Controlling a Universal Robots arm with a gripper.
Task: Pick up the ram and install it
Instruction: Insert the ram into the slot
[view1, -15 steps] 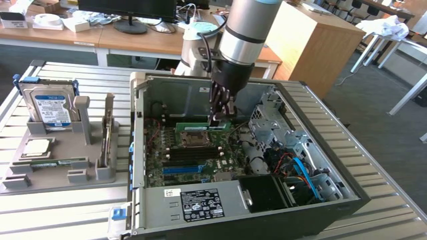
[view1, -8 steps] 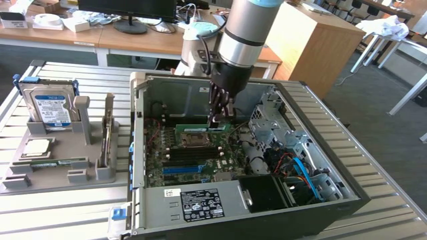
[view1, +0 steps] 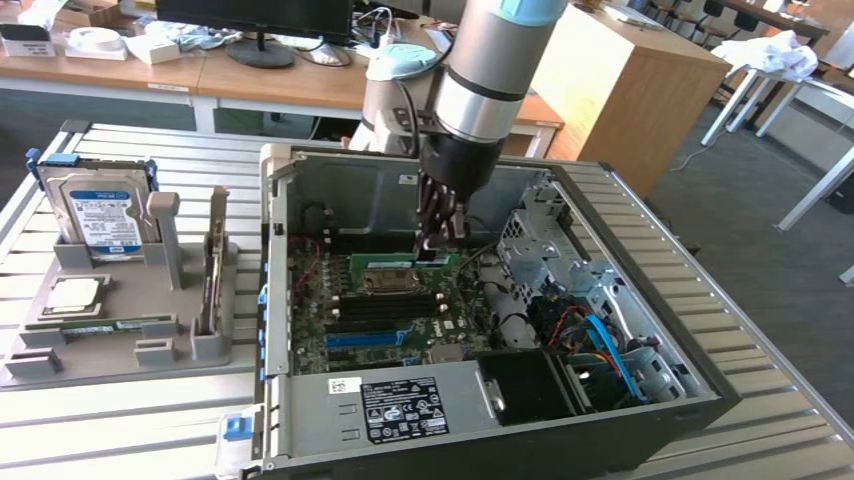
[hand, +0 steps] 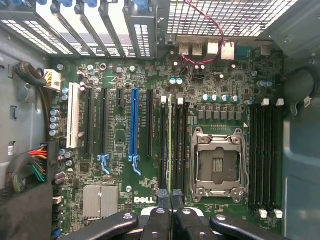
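Note:
My gripper (view1: 442, 238) hangs inside the open computer case, over the motherboard (view1: 387, 310). In the wrist view its fingertips (hand: 163, 196) are pressed together on the near end of the ram (hand: 170, 145). The ram shows edge-on as a thin green line. It runs along the black memory slots (hand: 178, 145) beside the empty silver processor socket (hand: 218, 160). Whether it sits in a slot or hovers just above, I cannot tell.
A grey fixture (view1: 120, 350) on the exterior view's left holds a hard drive (view1: 100, 215), a square silver processor (view1: 74, 292) and another green stick (view1: 100, 325) lying flat. Case walls (view1: 274, 300), a drive cage (view1: 547, 250) and cables (view1: 601, 340) surround the board.

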